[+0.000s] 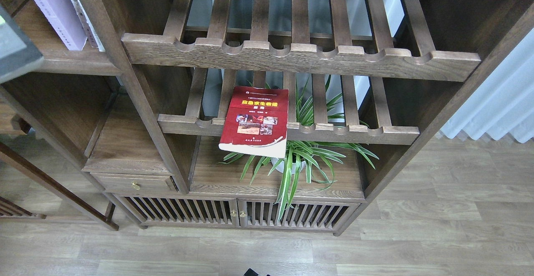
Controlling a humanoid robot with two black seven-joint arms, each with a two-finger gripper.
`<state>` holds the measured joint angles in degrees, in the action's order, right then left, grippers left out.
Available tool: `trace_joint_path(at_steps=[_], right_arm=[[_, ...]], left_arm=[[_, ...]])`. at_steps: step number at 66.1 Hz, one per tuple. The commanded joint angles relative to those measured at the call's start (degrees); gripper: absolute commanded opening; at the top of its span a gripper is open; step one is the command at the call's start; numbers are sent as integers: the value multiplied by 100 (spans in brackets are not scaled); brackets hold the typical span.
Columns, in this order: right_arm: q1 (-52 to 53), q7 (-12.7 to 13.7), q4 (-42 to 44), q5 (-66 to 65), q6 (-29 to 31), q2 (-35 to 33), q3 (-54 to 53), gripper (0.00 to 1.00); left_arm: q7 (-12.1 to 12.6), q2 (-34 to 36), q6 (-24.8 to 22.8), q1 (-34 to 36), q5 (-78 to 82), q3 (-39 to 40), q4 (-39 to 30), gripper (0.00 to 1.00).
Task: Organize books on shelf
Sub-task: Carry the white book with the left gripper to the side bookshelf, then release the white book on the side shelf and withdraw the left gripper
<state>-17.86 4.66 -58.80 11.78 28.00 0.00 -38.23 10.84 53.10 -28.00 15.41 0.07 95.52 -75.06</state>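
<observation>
Only a small black tip, perhaps the robot's, shows at bottom edge

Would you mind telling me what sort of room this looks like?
Probably a living room or study. A walnut-coloured bookcase with slatted racks holds a red book and a lavender book, a potted spider plant stands on its lower board, and the floor is wood-look planks.

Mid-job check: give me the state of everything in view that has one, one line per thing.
red book: lying flat on the lower slatted rack, front edge overhanging.
white-and-lavender book: upright on the shelf, leaning.
drawer: closed.
cabinet doors: closed.
potted plant: upright.
pincers: not in view.
</observation>
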Motion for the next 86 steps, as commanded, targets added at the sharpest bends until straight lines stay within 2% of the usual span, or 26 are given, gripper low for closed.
trace_joint_path(at_steps=[1, 18, 36, 61, 74, 75, 80, 82, 86], right_arm=[[-42, 0, -8, 0, 0, 0, 0, 99], [-86, 0, -17, 0, 0, 0, 0, 99], [-103, 0, -17, 0, 0, 0, 0, 99], [-121, 0, -17, 0, 0, 0, 0, 99], [-130, -9, -17, 0, 0, 0, 0, 99], [-130, -9, -17, 0, 0, 0, 0, 99], [-130, -9, -17, 0, 0, 0, 0, 99], [-156, -9, -17, 0, 0, 0, 0, 99], [-174, -17, -17, 0, 0, 0, 0, 99]], left_arm=[[6, -195, 0, 568, 704, 11, 184, 3], [15, -897, 0, 1991, 2417, -42, 615, 3], [23, -1337, 0, 2923, 3473, -156, 1186, 3], [59, -1873, 0, 4443, 3684, -1350, 2468, 3], [59, -2146, 0, 4647, 3675, -1624, 2698, 6], [59, -2155, 0, 4647, 3675, -1624, 2698, 7], [59, -2225, 0, 4620, 3667, -1668, 2707, 24], [50, -2269, 0, 4585, 3632, -1729, 2698, 35], [15, -2322, 0, 4550, 3588, -1799, 2690, 42]])
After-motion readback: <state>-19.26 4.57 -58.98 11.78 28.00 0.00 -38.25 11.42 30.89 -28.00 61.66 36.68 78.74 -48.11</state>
